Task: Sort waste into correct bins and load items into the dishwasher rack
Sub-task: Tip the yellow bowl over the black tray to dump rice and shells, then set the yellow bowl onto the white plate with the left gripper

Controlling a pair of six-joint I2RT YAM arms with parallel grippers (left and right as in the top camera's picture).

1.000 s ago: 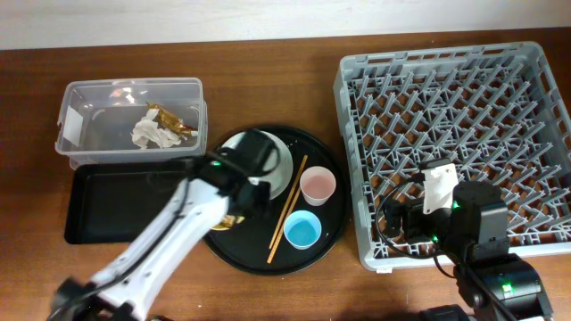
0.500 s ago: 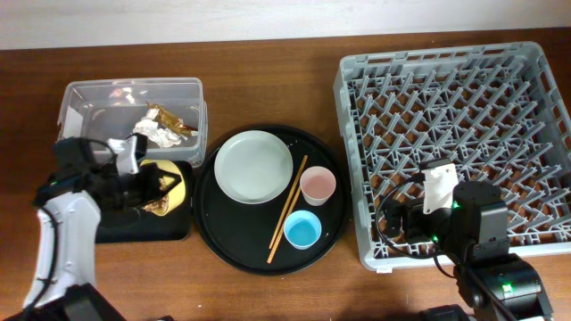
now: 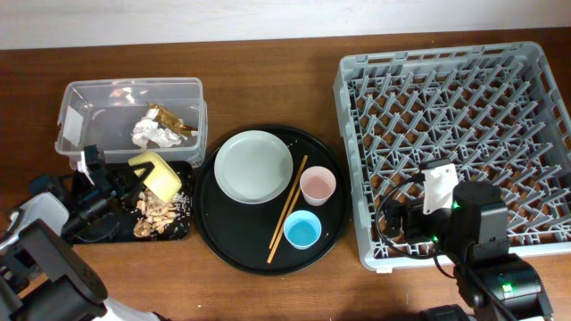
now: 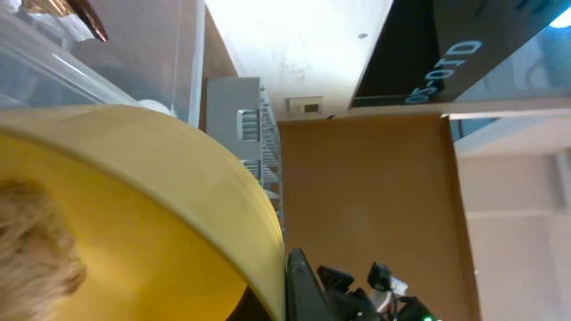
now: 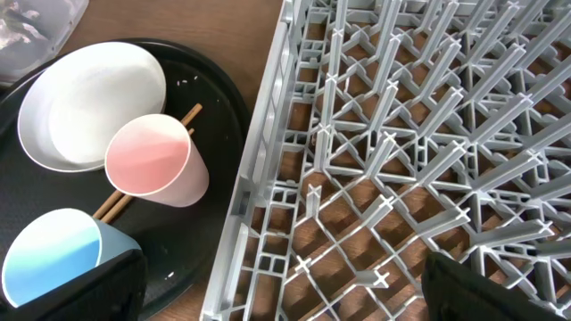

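Note:
My left gripper is shut on the rim of the small yellow bowl, which is tipped over the shallow black tray. Beige food scraps lie in that tray. In the left wrist view the bowl fills the lower left of the frame, with one scrap still inside. The clear tub holds a white napkin and the gold wrapper. The plate, chopsticks, pink cup and blue cup sit on the round tray. My right gripper is open and empty over the rack's front left corner.
The round black tray lies between the bins and the grey rack. The rack fills the right side of the table. The right wrist view shows the plate, pink cup and blue cup just left of the rack wall.
My left arm carried the yellow bowl from the round tray to the black tray and tipped it; scraps now lie in the tray. The right arm has not moved.

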